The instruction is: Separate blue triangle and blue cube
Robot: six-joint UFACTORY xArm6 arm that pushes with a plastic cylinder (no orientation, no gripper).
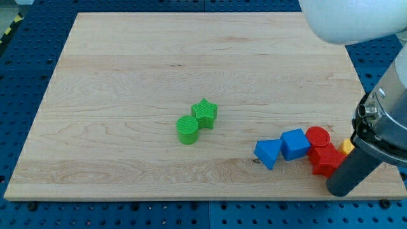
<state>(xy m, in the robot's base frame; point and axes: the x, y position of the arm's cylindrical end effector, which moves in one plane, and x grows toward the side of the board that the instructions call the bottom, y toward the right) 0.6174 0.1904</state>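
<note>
The blue triangle (268,153) lies at the view's lower right, touching the left side of the blue cube (295,144). A red cylinder (317,136) sits against the cube's right side, with another red block (327,159) just below it. A yellow block (347,147) peeks out behind the rod. My tip (338,189) is at the board's bottom right, just below and right of the lower red block and well right of both blue blocks.
A green star (205,113) and a green cylinder (187,129) touch each other near the middle of the wooden board (159,63). The arm's white body (356,19) fills the view's top right corner.
</note>
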